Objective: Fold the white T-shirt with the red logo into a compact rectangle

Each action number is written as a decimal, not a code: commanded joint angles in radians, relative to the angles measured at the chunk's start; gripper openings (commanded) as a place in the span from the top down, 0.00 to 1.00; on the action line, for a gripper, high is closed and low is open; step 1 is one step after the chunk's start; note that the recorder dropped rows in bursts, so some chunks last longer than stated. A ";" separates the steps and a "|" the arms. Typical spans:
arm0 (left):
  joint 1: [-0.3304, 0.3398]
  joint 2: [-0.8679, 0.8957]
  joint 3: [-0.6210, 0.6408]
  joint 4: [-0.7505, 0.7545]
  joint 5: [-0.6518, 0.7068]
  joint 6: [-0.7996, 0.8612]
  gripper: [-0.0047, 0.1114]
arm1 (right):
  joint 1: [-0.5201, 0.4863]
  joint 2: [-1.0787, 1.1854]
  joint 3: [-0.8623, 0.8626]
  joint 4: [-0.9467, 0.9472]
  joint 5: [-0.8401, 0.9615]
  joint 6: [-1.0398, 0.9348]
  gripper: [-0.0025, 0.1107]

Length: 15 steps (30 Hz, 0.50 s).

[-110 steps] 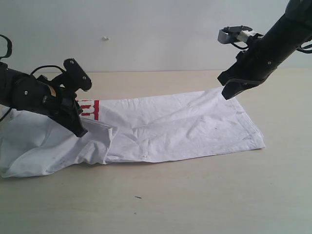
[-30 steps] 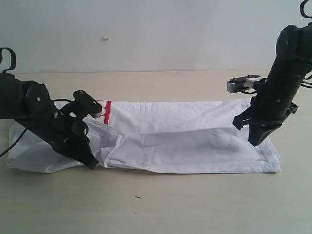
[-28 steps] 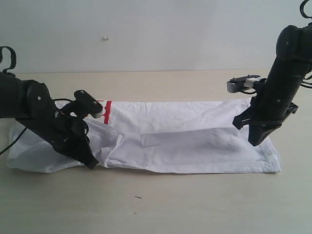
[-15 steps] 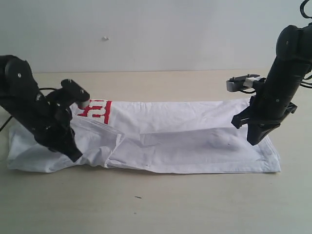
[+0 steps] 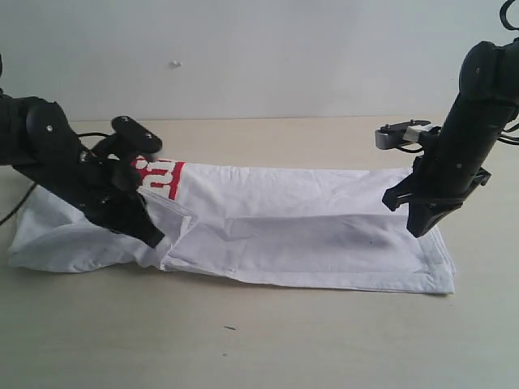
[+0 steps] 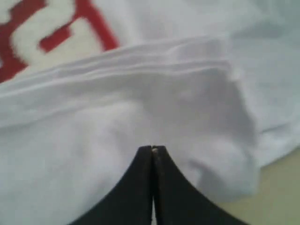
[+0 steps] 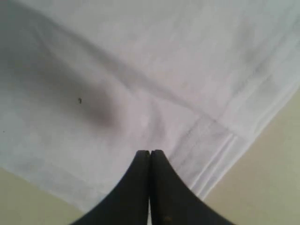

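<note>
The white T-shirt (image 5: 284, 235) lies as a long folded band across the tan table (image 5: 268, 340). Part of its red logo (image 5: 158, 177) shows at the left end, beside my left arm. My left gripper (image 5: 154, 240) is shut, its tip just above a thick fold near the shirt's front edge. In the left wrist view the shut tips (image 6: 153, 148) hover over white cloth below the red lettering (image 6: 42, 33). My right gripper (image 5: 417, 232) is shut too, pointing down onto the shirt near its right hem (image 7: 220, 140). No cloth shows between its tips (image 7: 150, 152). The neck tag is hidden.
A pale wall (image 5: 259, 57) rises behind the table. A small dark speck (image 5: 230, 328) lies on the table in front of the shirt. A black cable (image 5: 16, 212) runs off behind my left arm.
My left gripper has moved slightly right and toward the front edge over the shirt's left part. The shirt's right end has shifted a little right, and more of the red logo shows. The right gripper moved down and sideways.
</note>
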State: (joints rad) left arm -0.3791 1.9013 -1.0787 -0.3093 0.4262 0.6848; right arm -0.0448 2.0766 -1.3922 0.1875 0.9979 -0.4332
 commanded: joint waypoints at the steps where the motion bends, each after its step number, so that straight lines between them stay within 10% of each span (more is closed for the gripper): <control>1: -0.056 0.053 -0.003 -0.386 -0.072 0.346 0.96 | -0.002 -0.005 0.001 0.010 -0.007 -0.010 0.98; 15: -0.069 0.090 -0.028 -0.458 -0.108 0.365 0.96 | -0.002 -0.005 0.001 0.021 -0.001 -0.017 0.98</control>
State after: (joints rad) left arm -0.4468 2.0319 -1.1016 -0.7592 0.3043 1.0427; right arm -0.0448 2.0766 -1.3922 0.2053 0.9969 -0.4375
